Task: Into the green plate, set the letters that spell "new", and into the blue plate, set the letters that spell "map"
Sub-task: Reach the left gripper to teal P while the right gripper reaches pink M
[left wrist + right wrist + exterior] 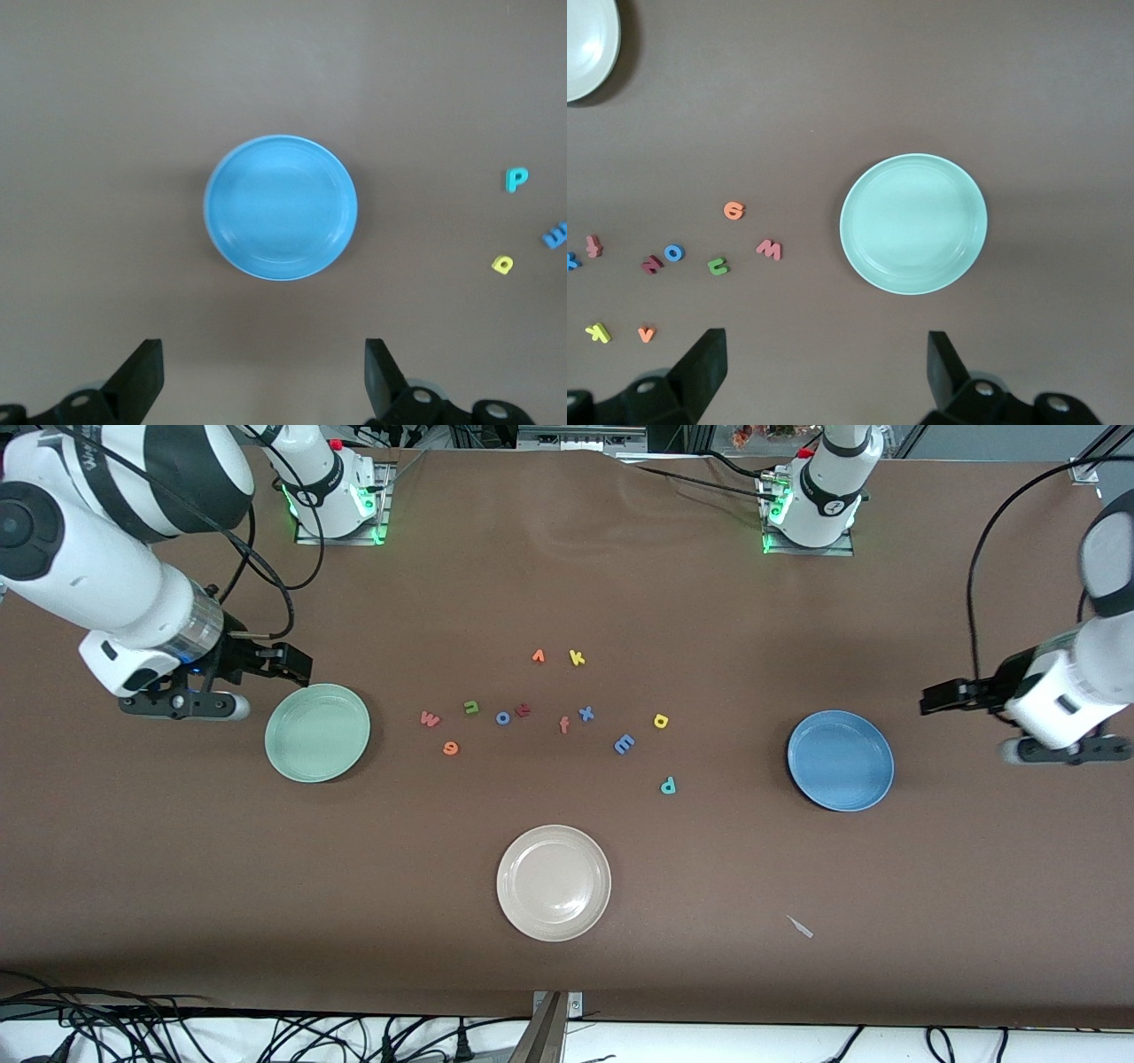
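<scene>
Front view showed the brown table (567, 584) as the biggest thing, with both arms moving at its ends. The right gripper (182, 704) hung over the table at the right arm's end, just beside the green plate (317, 732); its fingers (700, 363) stood spread wide with nothing between them. The left gripper (1059, 750) hung over the left arm's end, near the blue plate (840, 760), and its fingers (142, 372) likewise stood apart and empty.

Three plates came next in size. The green plate and the blue plate sat well apart at either end, both bare inside. A cream-white plate (554, 882) lay between them, nearer the front camera.

Smallest were the foam letters, scattered on the table between the green and blue plates, none touching a plate. Toward the green plate lay the salmon-red w (430, 719), the green n (471, 708) and the orange e (451, 748), the e nearest the camera of the three. Toward the blue plate lay the blue m (625, 744), the yellow a (661, 721) and the teal p (668, 785), the p nearest the camera. Between these groups sat a blue o (502, 717), a small dark-red letter (524, 710), a pinkish-red f (563, 725) and a blue x (586, 713). Farther from the camera lay an orange v (538, 656) and a yellow k (577, 658).
</scene>
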Robot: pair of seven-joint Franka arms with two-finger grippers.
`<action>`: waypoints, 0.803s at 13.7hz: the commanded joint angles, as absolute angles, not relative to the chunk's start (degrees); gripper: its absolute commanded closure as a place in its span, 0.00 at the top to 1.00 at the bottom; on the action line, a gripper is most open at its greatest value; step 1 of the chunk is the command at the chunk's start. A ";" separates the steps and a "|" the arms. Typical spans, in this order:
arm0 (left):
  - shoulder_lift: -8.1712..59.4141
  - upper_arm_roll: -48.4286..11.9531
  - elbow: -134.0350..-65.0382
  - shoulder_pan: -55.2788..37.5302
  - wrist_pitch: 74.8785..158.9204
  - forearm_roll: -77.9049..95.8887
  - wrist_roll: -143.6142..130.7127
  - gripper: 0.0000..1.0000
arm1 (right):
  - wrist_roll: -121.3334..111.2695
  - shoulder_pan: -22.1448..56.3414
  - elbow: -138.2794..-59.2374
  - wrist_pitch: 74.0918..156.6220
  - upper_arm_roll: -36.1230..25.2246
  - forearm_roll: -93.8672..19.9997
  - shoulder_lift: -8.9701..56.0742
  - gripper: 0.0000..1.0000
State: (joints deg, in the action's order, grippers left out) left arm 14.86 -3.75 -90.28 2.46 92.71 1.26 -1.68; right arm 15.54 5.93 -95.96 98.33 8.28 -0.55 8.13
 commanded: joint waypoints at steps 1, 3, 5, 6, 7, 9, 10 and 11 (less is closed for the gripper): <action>20.82 -4.13 -87.89 -2.79 97.96 1.31 -2.28 1.00 | 16.43 6.24 -96.32 100.01 8.44 -1.41 9.22 1.00; 23.80 -4.22 -88.42 -6.31 103.95 3.93 -6.66 1.00 | 17.22 6.24 -99.83 103.69 9.92 -1.41 9.23 1.00; 26.70 -4.22 -88.59 -10.70 109.05 4.48 -10.26 1.00 | 18.36 6.24 -105.88 110.97 11.59 -1.41 8.97 1.00; 28.46 -4.22 -88.42 -13.16 111.25 4.22 -13.42 1.00 | 20.11 6.24 -109.82 115.18 12.65 -1.41 8.70 1.00; 30.74 -4.13 -87.98 -14.84 113.62 4.48 -16.32 1.00 | 21.52 6.24 -113.34 119.57 13.61 -1.41 8.61 1.00; 34.52 -4.13 -87.28 -17.82 116.27 4.05 -21.85 1.00 | 23.89 6.24 -119.50 128.19 16.42 -1.32 8.70 1.00; 35.85 -3.96 -86.58 -19.23 117.50 3.87 -24.32 1.00 | 25.91 6.24 -122.32 131.89 17.57 -1.23 8.79 1.00; 37.34 -3.87 -86.22 -20.03 118.73 3.78 -26.78 1.00 | 27.41 6.24 -125.04 135.49 18.80 -0.97 8.88 1.00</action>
